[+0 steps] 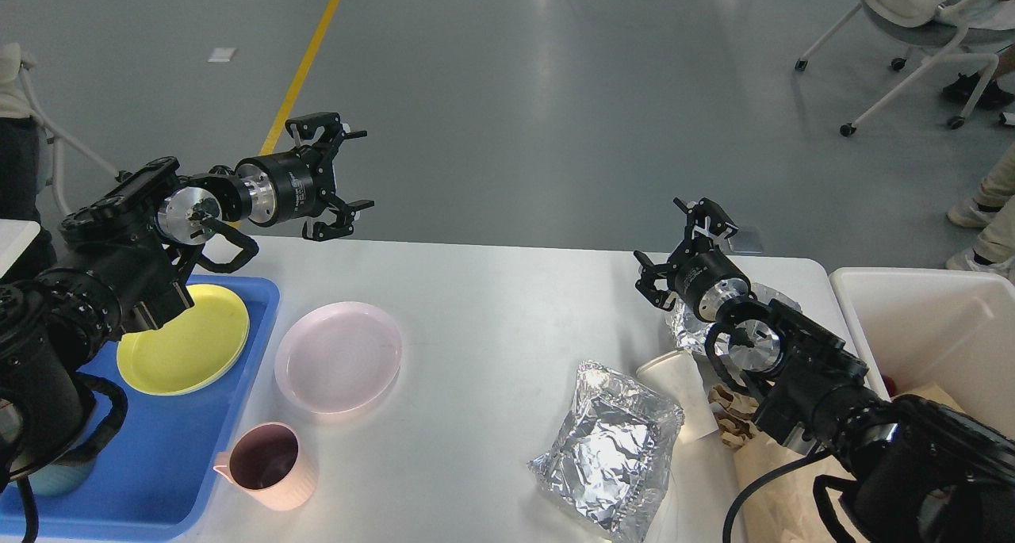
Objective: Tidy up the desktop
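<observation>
The white desktop (492,313) fills the lower view. On it lie a pink plate (338,357), a pink cup (270,465), a crumpled foil bag (610,452), a white paper cup (682,392) on its side, a second foil piece (690,325) and brown paper (773,487). My left gripper (342,177) hangs open and empty above the table's far left edge, beyond the pink plate. My right gripper (674,246) is open and empty above the far right of the desktop, just over the second foil piece.
A blue tray (170,464) at the left holds a yellow plate (186,351) and a teal bowl (51,476). A white bin (928,329) stands off the right end. Wheeled chairs (912,43) stand on the grey floor beyond.
</observation>
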Tool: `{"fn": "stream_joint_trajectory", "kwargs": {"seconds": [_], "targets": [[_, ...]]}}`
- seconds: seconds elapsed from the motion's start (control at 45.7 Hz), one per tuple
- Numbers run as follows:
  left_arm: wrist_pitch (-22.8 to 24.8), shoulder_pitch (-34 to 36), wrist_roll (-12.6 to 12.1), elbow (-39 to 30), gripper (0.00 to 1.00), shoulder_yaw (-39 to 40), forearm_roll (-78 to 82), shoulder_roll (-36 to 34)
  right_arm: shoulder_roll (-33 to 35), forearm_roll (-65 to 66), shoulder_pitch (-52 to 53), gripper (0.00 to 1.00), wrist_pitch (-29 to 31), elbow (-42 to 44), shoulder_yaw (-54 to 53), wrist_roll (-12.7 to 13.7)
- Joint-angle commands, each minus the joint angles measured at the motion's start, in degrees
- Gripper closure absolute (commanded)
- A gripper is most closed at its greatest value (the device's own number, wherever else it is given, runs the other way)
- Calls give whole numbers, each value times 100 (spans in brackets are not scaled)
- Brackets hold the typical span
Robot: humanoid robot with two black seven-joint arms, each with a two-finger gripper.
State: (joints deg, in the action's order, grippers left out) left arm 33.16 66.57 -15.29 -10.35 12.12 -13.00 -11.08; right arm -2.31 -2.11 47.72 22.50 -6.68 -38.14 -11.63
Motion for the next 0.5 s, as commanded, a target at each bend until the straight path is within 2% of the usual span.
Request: {"fn": "stream_joint_trajectory", "kwargs": {"seconds": [0.0,0.285,0.372,0.482], "targets": [[-47,101,-45,6,4,-8,8,-17,-6,0,0,0,0,0,0,3],[-47,322,-45,33,4,-8,8,-52,3,0,0,0,0,0,0,-6],[-178,295,43,41,4,45,-9,-96,-6,0,0,0,0,0,0,-6],[-319,321,-36,41,4,10,0,-114,3,0,0,0,0,0,0,3]]}}
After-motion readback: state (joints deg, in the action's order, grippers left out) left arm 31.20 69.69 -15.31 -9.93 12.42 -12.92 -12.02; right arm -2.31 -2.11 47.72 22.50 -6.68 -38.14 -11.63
